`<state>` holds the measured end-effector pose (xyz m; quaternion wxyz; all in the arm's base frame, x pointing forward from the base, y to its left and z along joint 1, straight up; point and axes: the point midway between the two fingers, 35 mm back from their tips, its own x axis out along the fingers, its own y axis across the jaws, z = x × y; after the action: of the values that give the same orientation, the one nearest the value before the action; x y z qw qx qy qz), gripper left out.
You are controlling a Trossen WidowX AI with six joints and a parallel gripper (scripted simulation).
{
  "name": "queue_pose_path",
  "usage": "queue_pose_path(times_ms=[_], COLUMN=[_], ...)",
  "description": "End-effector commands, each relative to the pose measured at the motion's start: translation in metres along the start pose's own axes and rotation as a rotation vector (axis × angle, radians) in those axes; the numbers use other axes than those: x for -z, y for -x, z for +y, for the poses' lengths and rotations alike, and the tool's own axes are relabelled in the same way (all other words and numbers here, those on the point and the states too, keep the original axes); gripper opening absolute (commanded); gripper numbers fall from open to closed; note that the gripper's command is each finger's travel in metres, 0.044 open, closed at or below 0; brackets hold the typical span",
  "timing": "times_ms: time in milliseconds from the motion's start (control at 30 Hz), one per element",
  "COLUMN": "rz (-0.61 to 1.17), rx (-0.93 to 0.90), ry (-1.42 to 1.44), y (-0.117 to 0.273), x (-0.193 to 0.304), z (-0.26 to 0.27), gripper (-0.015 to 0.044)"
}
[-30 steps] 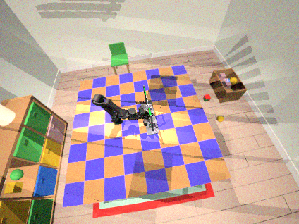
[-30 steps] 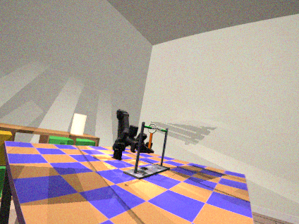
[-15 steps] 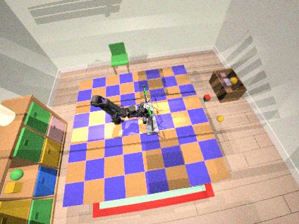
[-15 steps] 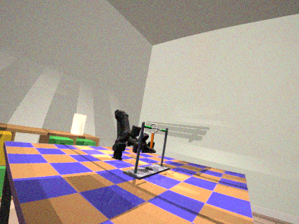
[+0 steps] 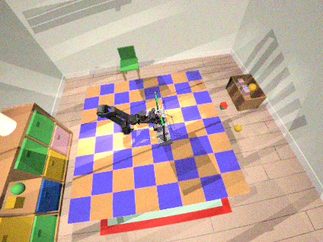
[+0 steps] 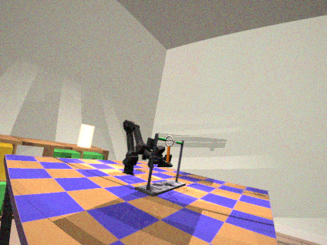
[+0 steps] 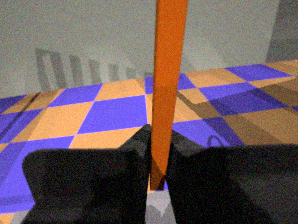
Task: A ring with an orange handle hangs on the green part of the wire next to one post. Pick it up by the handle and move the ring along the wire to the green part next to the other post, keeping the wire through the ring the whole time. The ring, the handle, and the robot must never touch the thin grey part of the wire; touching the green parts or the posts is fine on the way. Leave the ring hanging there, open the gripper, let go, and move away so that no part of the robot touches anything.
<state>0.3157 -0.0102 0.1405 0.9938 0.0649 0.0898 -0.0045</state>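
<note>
The ring point(image 6: 169, 141) point(image 5: 159, 112) is at the middle stretch of the wire, between the green part by the near post point(image 6: 163, 139) and the green part by the far post point(image 6: 179, 142). The wire appears to pass through it; the exact gap to the thin grey part is too small to tell. The orange handle point(image 6: 168, 153) point(image 7: 168, 75) hangs down from the ring, nearly upright. My gripper point(image 6: 167, 161) point(image 7: 153, 130) is shut on the handle's lower part, below the wire. In the top view the arm hides most of the handle.
The two dark posts point(image 6: 150, 173) point(image 6: 180, 163) stand on a grey base plate point(image 6: 156, 188) on the checkered table point(image 5: 145, 176). The arm reaches in from the left in the top view. A shelf, a green chair point(image 5: 129, 64) and a brown box point(image 5: 244, 100) stand off the table.
</note>
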Motion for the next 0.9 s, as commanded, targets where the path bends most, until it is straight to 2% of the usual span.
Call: queue_pose_path(times_ms=[0, 867], rz=[-0.01, 0.079], rx=[0.008, -0.088], ry=[-0.009, 0.227], y=[0.0, 0.01], x=[-0.004, -0.004], z=[0.004, 0.0], gripper=[-0.015, -0.015])
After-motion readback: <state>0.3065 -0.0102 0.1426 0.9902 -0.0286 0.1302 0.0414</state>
